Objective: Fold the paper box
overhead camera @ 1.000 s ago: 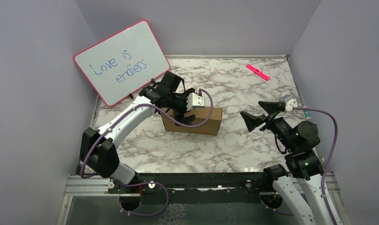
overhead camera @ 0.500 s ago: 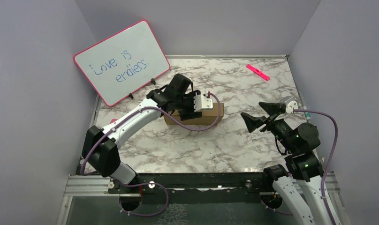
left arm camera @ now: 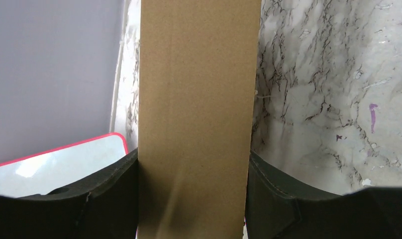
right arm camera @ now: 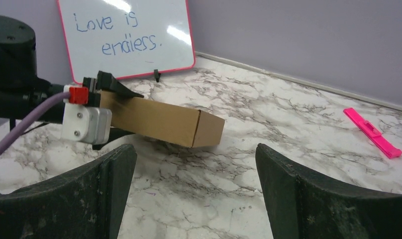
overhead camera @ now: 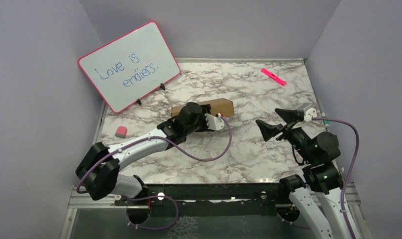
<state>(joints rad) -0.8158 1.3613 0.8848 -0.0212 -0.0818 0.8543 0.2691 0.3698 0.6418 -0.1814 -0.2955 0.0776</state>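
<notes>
Box: the paper box (overhead camera: 216, 106) looks fully folded into a closed brown block, held up in the air over mid-desk, near the whiteboard (overhead camera: 129, 64).
Left pincer (left arm camera: 194, 164): clamped across the box's narrow width, with both fingers touching its sides.
Right pincer (overhead camera: 270, 119): spread wide, empty, well apart to the right.
Advice: squeeze gently so the walls don't buckle, and set the box flat before releasing.

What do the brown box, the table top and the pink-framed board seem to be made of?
The box looks like plain matte brown cardboard: fine fibrous grain, no print. The table top shows white marble with dark veins, perhaps only a printed laminate. The board seems a glossy white writing surface, since light glints on it; its pink frame is probably plastic.
</notes>
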